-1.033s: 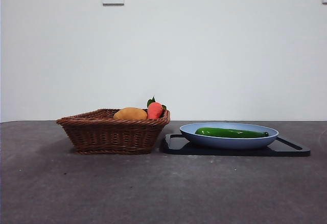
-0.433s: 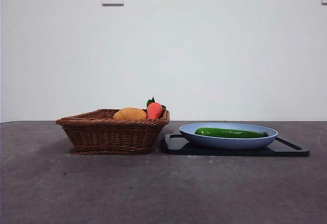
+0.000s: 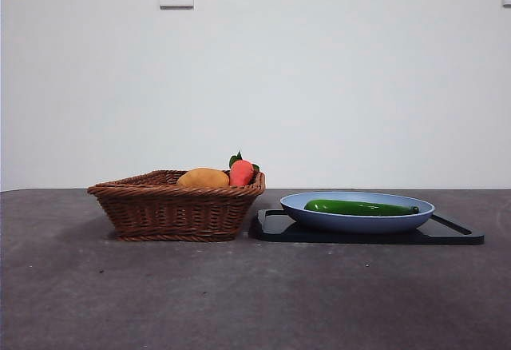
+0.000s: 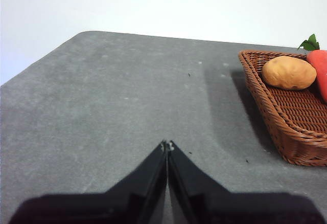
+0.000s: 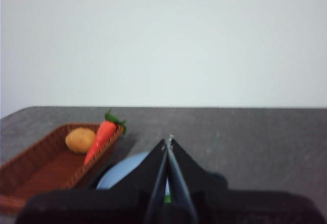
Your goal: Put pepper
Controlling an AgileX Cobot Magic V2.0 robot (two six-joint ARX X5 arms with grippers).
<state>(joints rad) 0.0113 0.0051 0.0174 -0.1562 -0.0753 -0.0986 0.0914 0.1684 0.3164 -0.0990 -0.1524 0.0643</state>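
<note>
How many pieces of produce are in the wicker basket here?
2: a yellow-orange rounded one and, touching it, a carrot against the basket end nearest the blue plate. Smaller items below the rim could be hidden.

Hiding most of the blue plate [image 5: 120, 175] behind the right gripper [image 5: 167, 143], closed jaws covering the pepper except a green sliver. Cutting off the wicker basket [image 4: 286, 127] at the frame edge beside the plate.
</note>
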